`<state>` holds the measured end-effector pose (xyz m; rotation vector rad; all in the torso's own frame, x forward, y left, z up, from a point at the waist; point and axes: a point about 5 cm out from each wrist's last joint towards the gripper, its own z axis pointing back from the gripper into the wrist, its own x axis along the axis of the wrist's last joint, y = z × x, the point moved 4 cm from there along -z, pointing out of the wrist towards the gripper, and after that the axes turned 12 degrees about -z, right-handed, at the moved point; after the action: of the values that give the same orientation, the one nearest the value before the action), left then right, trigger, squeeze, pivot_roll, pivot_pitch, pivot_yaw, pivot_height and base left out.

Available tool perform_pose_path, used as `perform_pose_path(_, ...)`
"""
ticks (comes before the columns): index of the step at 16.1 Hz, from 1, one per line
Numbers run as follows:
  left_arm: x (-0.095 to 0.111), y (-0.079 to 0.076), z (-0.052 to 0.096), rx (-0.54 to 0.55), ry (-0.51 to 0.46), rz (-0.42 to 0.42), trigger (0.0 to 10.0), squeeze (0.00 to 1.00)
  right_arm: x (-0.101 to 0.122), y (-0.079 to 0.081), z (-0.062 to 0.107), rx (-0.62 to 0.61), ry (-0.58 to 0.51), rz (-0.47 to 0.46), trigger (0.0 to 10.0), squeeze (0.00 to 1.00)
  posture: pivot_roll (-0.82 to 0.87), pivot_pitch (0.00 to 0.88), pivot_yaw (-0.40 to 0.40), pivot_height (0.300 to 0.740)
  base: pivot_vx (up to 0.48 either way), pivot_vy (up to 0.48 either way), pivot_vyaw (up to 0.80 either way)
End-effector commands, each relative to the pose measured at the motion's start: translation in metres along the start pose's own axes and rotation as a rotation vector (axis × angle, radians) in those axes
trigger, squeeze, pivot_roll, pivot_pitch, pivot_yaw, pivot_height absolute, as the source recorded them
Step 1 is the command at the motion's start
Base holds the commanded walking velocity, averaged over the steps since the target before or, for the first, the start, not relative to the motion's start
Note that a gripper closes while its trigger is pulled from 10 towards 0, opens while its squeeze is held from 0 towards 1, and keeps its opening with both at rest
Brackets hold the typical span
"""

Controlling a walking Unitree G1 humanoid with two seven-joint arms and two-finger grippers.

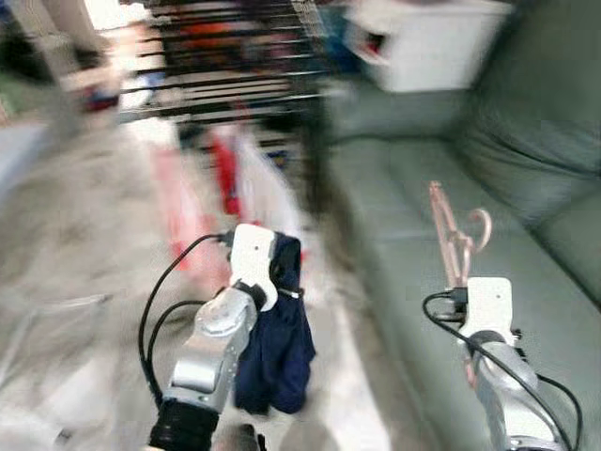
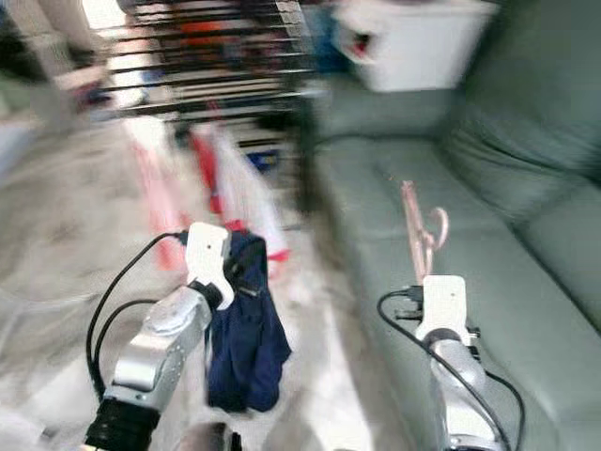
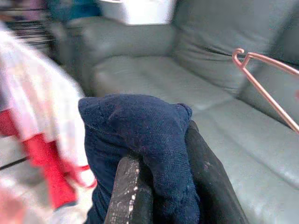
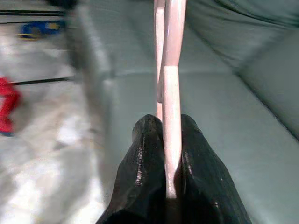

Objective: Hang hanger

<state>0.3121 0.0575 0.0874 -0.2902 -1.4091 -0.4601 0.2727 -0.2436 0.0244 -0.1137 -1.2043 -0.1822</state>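
Thin pink wire hanger (image 4: 170,70) pinched upright; soft navy knit cloth (image 3: 145,135) clamped.

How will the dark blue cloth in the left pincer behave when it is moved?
The dark blue cloth is probably floppy: it hangs limp below the left pincer. It looks soft and knitted, so it likely will not slip easily. It may swing as the arm moves.

The picture is blurring with motion. The right arm is holding a pink hanger (image 2: 420,232) upright over the grey-green sofa (image 2: 526,282). The left arm is carrying a dark blue cloth (image 2: 246,329) that is hanging down above the pale floor (image 2: 66,254). A white box (image 2: 423,42) is sitting behind the sofa, beside a dark rack (image 2: 207,56).
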Motion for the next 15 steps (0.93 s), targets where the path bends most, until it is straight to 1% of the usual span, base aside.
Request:
perform_pose_path(1,0.011,0.009,0.000,0.021,-0.039,-0.020,10.0,0.00,0.006,0.007,-0.002,0.020,-0.017,-0.016,10.0,0.00,-0.06,0.000,-0.006,0.740,0.000,0.480,-0.80)
perform_pose_path(6,0.011,0.008,-0.001,0.017,-0.039,-0.026,10.0,0.00,0.006,0.010,-0.004,0.022,-0.015,-0.013,10.0,0.00,-0.05,0.000,-0.003,0.740,0.000,0.000,-0.80)
perform_pose_path(11,0.013,0.008,-0.002,0.004,-0.050,-0.024,10.0,0.00,0.006,0.013,-0.003,0.026,-0.021,-0.017,10.0,0.00,-0.05,0.000,0.001,0.740,0.000,0.480,-0.80)
perform_pose_path(12,0.013,0.008,-0.002,0.002,-0.050,-0.027,10.0,0.00,0.007,0.015,-0.003,0.033,-0.031,-0.039,10.0,0.00,-0.05,0.000,0.001,0.740,0.000,0.480,-0.80)
perform_pose_path(13,0.013,0.008,-0.002,0.002,-0.051,-0.029,10.0,0.00,0.008,0.017,-0.003,0.044,-0.036,-0.027,10.0,0.00,-0.05,0.000,0.001,0.740,0.000,0.480,0.00)
perform_pose_path(15,0.013,0.007,-0.002,-0.001,-0.047,-0.030,10.0,0.00,0.008,0.019,-0.003,0.049,-0.039,-0.033,10.0,0.00,-0.05,0.000,0.000,0.740,0.000,0.480,0.00)
